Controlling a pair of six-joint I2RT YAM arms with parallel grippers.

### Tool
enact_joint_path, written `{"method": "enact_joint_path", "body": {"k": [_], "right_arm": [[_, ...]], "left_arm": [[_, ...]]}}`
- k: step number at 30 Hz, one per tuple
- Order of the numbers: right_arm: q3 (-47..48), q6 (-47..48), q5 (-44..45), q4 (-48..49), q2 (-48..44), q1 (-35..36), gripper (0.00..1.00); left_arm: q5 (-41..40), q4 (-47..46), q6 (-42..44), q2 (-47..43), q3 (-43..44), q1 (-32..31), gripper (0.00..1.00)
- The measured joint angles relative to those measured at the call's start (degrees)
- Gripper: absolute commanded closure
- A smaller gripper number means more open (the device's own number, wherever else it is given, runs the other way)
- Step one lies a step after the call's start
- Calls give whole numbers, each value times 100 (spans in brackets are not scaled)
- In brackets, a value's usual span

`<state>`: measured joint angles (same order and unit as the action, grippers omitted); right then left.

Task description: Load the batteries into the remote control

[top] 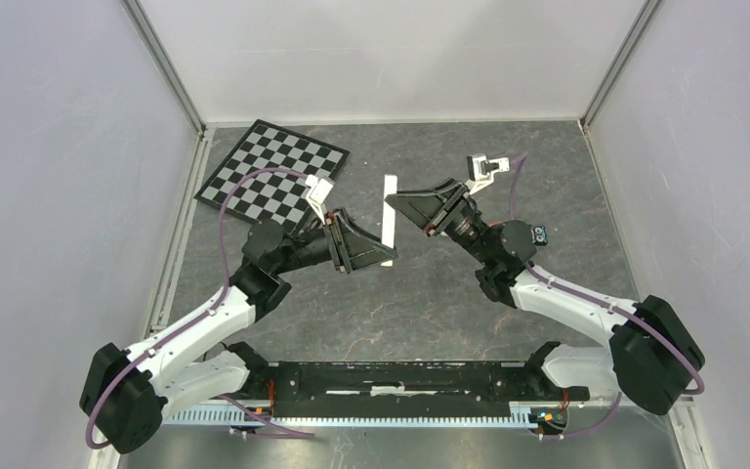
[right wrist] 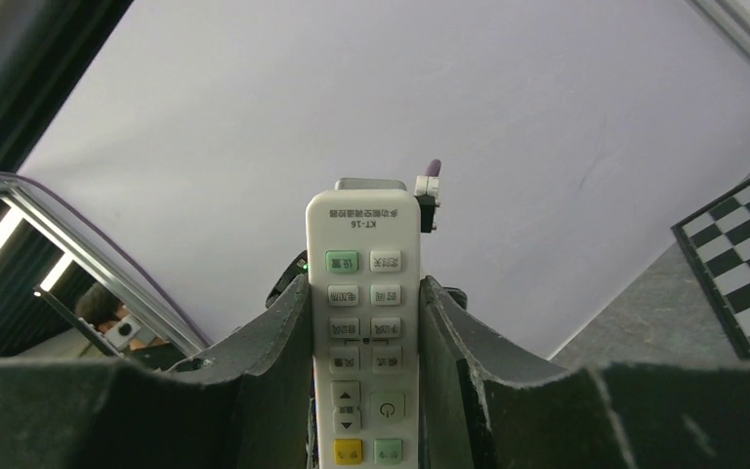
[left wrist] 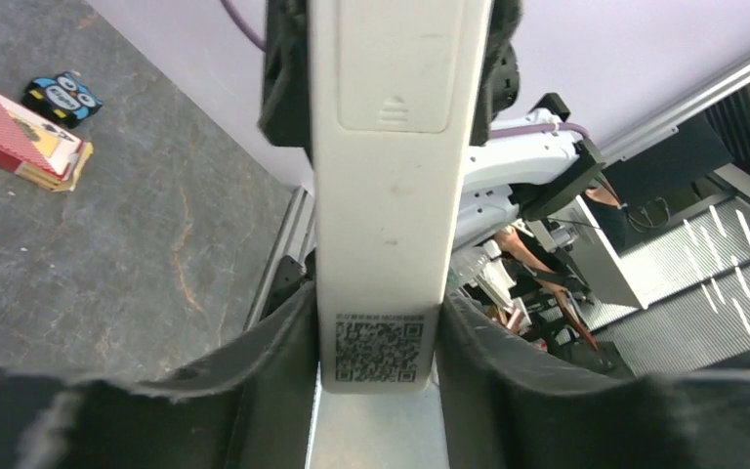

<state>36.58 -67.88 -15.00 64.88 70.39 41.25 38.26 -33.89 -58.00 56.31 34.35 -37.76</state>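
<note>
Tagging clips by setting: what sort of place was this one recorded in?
Most likely a lab robot cell, not a home. The dark stone-look table is boxed in by plain white panels on metal framing, and a checkerboard, likely for camera calibration, lies at its far left.

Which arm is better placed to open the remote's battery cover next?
Probably left: the battery cover on the remote control faces the left pincer; the right pincer faces only the buttons.

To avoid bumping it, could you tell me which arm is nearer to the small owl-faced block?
Right. The right arm passes right beside the owl-faced block at its wrist; the left arm is far across, beyond the remote control.
</note>
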Motion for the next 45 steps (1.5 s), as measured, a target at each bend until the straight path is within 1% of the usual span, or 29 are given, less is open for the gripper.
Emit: {"method": "enact_joint_path", "body": {"k": [1, 2, 3, 4, 5, 6, 7, 9, 12, 16, 18, 20, 22, 25, 27, 31, 34, 38, 45], "right_arm": [[0, -66, -9, 42, 61, 0, 89], [0, -94, -9, 55, 79, 2, 83], [0, -142, -17, 79, 94, 0, 71], [0, -146, -22, 111, 92, 0, 46], [0, -129, -22, 120, 81, -4, 26], [0, -92, -22, 81, 50, -2, 8], [2, -7, -9, -52, -11, 0, 2], [28, 402, 74, -625, -240, 0, 2], [236, 1320, 378, -1880, -741, 2, 2], [1097, 2319, 721, -3613, -1021, 0, 2], [1862, 2671, 800, -4669, -905, 2, 2], [2358, 2881, 802, -5298, -787, 0, 2], [2551, 3034, 796, -5775, -752, 0, 2], [2638, 3268, 730, -6492, -610, 2, 2], [2671, 3414, 656, -6841, -431, 0, 2], [2675, 3641, 339, -7355, -50, 0, 2], [2675, 3696, -26, -7405, 90, 2, 2], [2675, 3722, -444, -7340, 103, 26, 2], [2673, 3711, -848, -7134, 304, 85, 12]], "left_arm": [[74, -13, 9, 11, 35, 0, 71], [142, -4, 57, 15, 81, 0, 84], [190, 63, 153, 15, 138, 0, 93], [238, 136, 208, 15, 179, 2, 98], [262, 284, 348, 13, 258, 2, 98], [262, 527, 511, -9, 345, 0, 98], [262, 745, 688, -35, 415, 2, 98], [170, 1635, 1311, -136, 695, 0, 98], [-199, 3064, 2343, -249, 1248, -7, 98], [-811, 4721, 3731, -254, 1998, -11, 98], [-1156, 5355, 4334, -254, 2225, -11, 98], [-1633, 5882, 4937, -254, 2334, -15, 98], [-2124, 6266, 5464, -247, 2339, -20, 98], [-2717, 6684, 6126, -234, 2337, -20, 98], [-2942, 6824, 6537, -249, 2319, -20, 98], [-2962, 6837, 7309, -479, 2048, -22, 98], [-2962, 6843, 7731, -804, 1716, -20, 98], [-2955, 6763, 8087, -1005, 1622, -24, 98], [-2745, 6540, 8544, -1121, 1467, -24, 98]]}}
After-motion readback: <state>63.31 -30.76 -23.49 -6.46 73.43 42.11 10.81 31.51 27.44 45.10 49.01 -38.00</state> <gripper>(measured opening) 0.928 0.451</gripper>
